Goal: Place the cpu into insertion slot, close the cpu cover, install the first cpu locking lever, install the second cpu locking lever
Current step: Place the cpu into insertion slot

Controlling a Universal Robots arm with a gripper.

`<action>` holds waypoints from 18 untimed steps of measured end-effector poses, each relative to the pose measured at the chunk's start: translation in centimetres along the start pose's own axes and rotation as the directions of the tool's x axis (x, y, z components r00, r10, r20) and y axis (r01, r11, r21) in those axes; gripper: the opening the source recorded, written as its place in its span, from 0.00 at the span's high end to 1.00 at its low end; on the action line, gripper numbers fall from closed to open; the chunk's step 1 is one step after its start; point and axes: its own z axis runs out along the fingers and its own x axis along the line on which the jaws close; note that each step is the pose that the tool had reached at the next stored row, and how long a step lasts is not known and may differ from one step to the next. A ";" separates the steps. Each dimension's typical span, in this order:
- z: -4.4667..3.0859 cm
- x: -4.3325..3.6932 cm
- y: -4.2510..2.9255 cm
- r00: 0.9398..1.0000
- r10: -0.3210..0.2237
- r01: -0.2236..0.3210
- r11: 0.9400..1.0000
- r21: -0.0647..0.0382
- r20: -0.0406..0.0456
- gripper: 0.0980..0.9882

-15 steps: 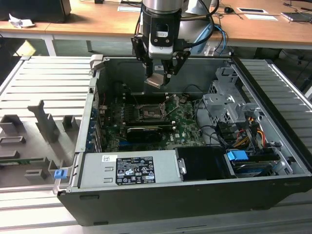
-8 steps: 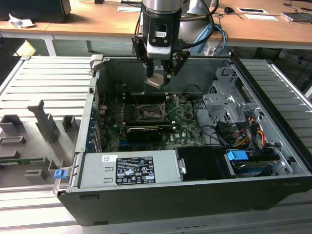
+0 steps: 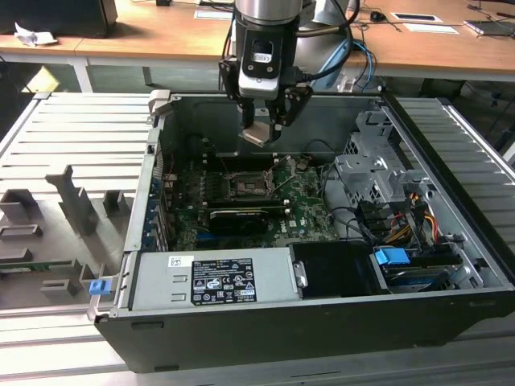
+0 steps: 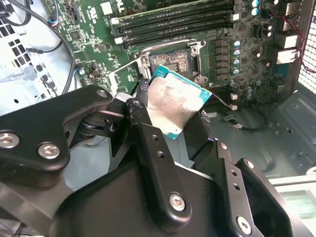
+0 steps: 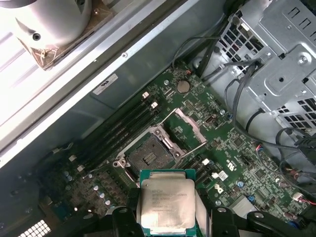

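- Upper centre of the exterior view is where my end effector (image 3: 262, 122) hangs, inside the open computer case (image 3: 241, 322), which sits on a ribbed grey metal bench (image 3: 72, 129).
- Its two black fingers are clamped on the cpu (image 3: 258, 135), pressing on opposite edges of the chip.
- That puts the cpu in the air, seemingly at a slight tilt, above the green motherboard (image 3: 310, 211) and apart from it.
- Below it, near the middle of the exterior view, lies the insertion slot (image 3: 244, 186), and nothing touches it.
- In the first wrist view the cpu cover (image 5: 186, 127) stands swung open beside the slot, so the dark recess is bare.
- I judge the chip to be light, thin and quite stiff, so weight is no worry.
- Its smooth metal top looks slippery, though, and a loose pinch could let it twist.
- The edges are the right place to hold it. I would expect its underside and the floor of the slot to be delicate and easily harmed by a skewed or forced seating.
- The chip shows a dull silver-grey square lid, smeared in patches, on a teal-green carrier.
- The slot is a black square with a thin bright metal rim.
- The cover is a thin silver frame around a large window.
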 end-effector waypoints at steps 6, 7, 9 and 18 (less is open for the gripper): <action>0.50 -0.02 -0.05 1.000 0.001 -0.001 1.000 0.001 -0.001 0.52; 0.54 -0.02 -0.05 1.000 0.001 -0.001 1.000 0.001 -0.001 0.52; 0.62 -0.02 -0.06 1.000 0.001 -0.001 1.000 0.002 -0.002 0.52; 0.81 -0.03 -0.07 0.999 0.049 -0.049 0.999 0.002 0.002 0.52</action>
